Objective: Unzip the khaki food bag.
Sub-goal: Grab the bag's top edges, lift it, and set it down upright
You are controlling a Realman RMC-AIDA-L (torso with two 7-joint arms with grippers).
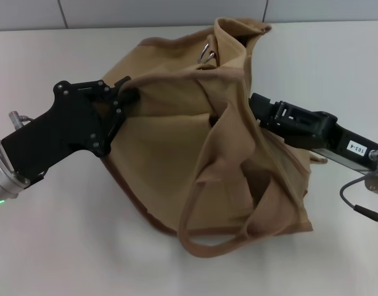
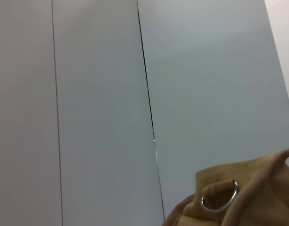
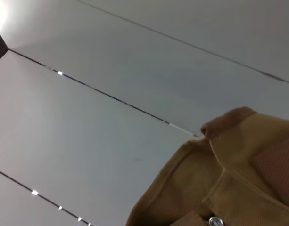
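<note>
— Where's the bag?

— I have the khaki food bag (image 1: 195, 154) slumped mid-table (image 1: 65, 246), crumpled, one webbing handle (image 1: 204, 237) looping out on the near side. A silver ring (image 1: 206, 54) shows at its far, raised end, below the grey wall panels (image 1: 145, 12).

— And your grippers?

— My left gripper (image 1: 122, 94) is at the bag's left upper edge, fingers pinched on a fold of canvas there. My right gripper (image 1: 253, 108) comes in from the right and its tip disappears behind the fabric, so I cannot tell whether it is clenched or released.

— Wrist cameras?

— Mostly wall. The left wrist view catches the ring (image 2: 219, 197) against bunched tan cloth (image 2: 257, 188); the right wrist view shows the brown-edged top (image 3: 229, 117) of the bag.
</note>
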